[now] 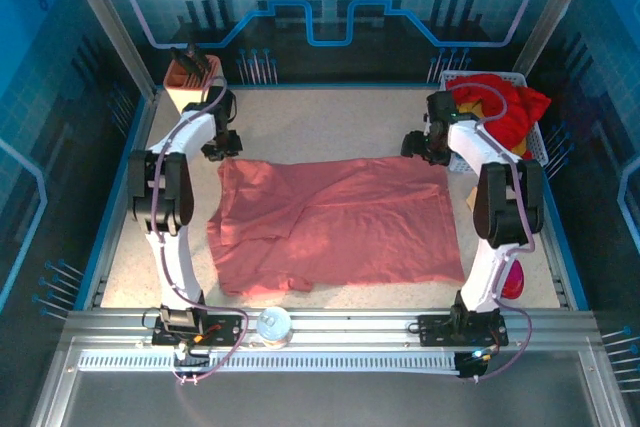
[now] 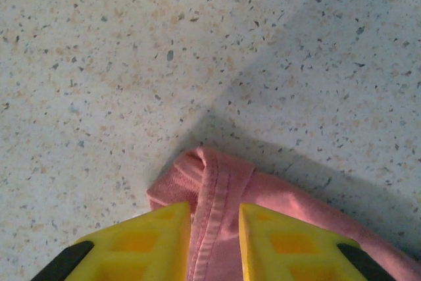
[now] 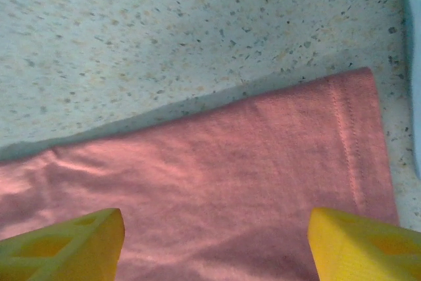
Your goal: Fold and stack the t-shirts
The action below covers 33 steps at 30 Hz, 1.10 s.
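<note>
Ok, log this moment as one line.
left gripper: part open over pink t-shirt far-left corner | right gripper: open over far-right corner | fold: not yet done

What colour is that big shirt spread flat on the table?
The shirt is a dusty salmon pink, seen best in the top external view.

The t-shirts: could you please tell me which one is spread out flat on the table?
The salmon-pink t-shirt, laid open across the table. The red t-shirt instead lies bunched up in the white basket at the far right corner.
</note>
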Each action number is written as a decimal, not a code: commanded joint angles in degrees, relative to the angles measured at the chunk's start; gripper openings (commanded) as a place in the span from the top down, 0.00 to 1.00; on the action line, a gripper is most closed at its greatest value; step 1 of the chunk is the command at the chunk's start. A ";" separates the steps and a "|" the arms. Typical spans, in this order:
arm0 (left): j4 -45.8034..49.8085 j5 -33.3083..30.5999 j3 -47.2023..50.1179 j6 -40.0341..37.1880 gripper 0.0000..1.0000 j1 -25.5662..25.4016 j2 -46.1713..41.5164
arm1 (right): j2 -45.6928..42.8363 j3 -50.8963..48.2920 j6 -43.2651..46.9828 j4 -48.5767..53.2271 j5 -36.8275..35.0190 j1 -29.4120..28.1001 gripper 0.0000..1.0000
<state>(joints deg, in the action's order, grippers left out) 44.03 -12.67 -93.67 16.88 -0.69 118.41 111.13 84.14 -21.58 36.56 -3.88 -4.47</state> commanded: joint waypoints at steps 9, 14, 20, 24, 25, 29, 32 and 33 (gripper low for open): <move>-0.08 0.91 -3.01 1.41 0.73 1.26 5.43 | 7.13 6.27 1.72 6.13 -5.20 -0.78 0.26; -1.17 2.12 -1.57 3.04 0.74 1.75 5.05 | 8.87 7.47 1.58 6.86 -5.57 -0.88 0.27; -2.91 2.08 0.15 4.59 0.87 2.09 4.72 | 11.56 10.17 1.44 8.97 -6.29 -0.90 0.31; -4.42 2.47 1.50 5.82 1.00 3.11 4.05 | 13.01 11.35 1.46 9.98 -6.76 -0.93 0.35; -4.69 2.69 1.84 6.08 1.00 3.36 3.81 | 13.18 11.42 1.39 10.14 -7.00 -0.91 0.35; -5.57 3.44 3.20 6.76 1.00 4.47 3.02 | 13.92 11.73 0.65 11.06 -8.48 -0.85 0.39; -6.06 3.18 4.38 7.00 1.00 5.37 1.70 | 14.29 11.77 -0.35 11.52 -8.89 -0.63 0.41; -6.50 3.24 4.98 7.13 1.00 5.75 1.10 | 14.33 11.84 -0.63 11.61 -8.95 -0.53 0.41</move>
<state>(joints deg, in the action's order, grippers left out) 38.11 -9.98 -90.59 22.61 3.51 122.41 124.03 94.26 -20.95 45.69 -11.38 -4.56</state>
